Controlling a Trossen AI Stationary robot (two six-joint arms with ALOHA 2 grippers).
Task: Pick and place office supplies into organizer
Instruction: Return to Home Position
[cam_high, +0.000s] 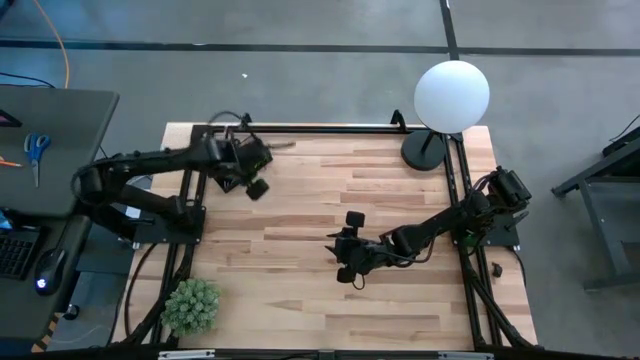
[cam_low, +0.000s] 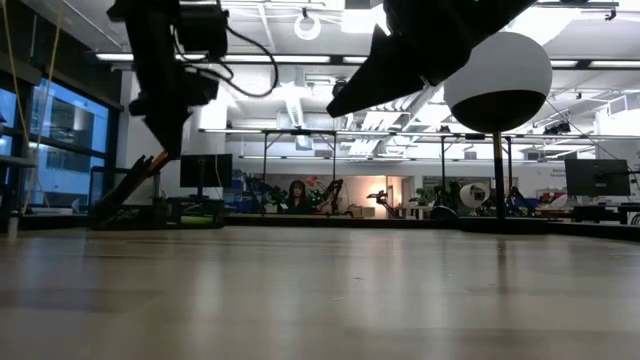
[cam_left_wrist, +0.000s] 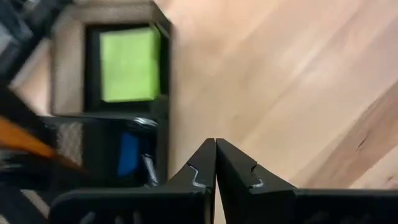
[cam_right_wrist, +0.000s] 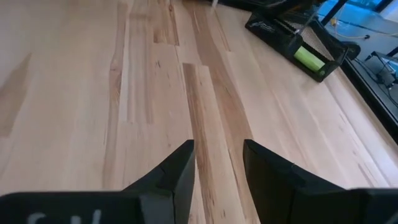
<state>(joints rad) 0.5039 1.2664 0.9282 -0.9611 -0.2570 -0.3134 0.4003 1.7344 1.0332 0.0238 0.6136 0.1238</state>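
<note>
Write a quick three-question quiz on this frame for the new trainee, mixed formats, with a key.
1. True or false: the right gripper is carrying a pencil over the table.
2. In the left wrist view, what lies in the square compartment of the organizer? A. green sticky-note pad B. red stapler C. roll of tape
3. Fill in: the fingers of the left gripper, beside the organizer, are ___ (open or shut).

Key: 1. False, it is open and holds nothing. 2. A. 3. Shut.
</note>
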